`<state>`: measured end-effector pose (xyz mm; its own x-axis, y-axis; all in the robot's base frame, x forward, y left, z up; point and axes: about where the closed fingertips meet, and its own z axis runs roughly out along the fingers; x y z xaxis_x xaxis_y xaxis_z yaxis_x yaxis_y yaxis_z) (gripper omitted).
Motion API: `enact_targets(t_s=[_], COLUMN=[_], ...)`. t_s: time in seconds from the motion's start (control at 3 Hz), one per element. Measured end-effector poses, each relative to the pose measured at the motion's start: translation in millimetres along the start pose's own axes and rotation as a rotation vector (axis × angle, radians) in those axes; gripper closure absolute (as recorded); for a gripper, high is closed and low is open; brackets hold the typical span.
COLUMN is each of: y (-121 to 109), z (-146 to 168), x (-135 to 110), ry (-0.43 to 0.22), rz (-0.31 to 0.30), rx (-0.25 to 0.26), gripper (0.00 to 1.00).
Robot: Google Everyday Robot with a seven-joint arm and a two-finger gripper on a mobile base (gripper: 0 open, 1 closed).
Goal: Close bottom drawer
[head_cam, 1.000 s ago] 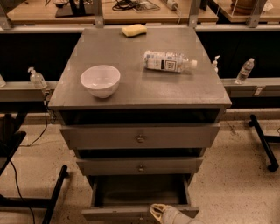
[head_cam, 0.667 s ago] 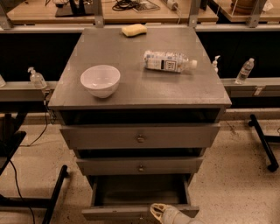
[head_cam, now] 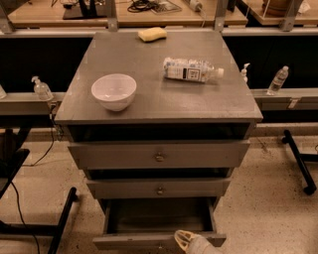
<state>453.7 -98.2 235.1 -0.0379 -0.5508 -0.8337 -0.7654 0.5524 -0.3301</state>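
Logging pincer (head_cam: 185, 240) at frame bottom, touching front of bottom drawer (head_cam: 129, 242); we cannot tell its grip state. Drawer pulled out, lowest in cabinet (head_cam: 159, 99). We judge it rigid and light on slides: push flat front near middle.

Lab — workbenches (head_cam: 54, 15), cables (head_cam: 141, 6), sanitizer bottles (head_cam: 41, 89) — tool (head_cam: 183, 240) at bottom drawer (head_cam: 134, 241) front.

The claw has shifted slightly right (at the open bottom drawer (head_cam: 130, 242) front).
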Motion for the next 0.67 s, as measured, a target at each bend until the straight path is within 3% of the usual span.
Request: enact_targets(t_s=[0.33,0.67], y=[17.6,41.5], z=[-24.7,-24.2], x=[-20.5,-15.8], ry=[-0.068,-0.026], rz=[-0.007,-0.007], rx=[0.041,0.005], gripper=[1.00,1.00])
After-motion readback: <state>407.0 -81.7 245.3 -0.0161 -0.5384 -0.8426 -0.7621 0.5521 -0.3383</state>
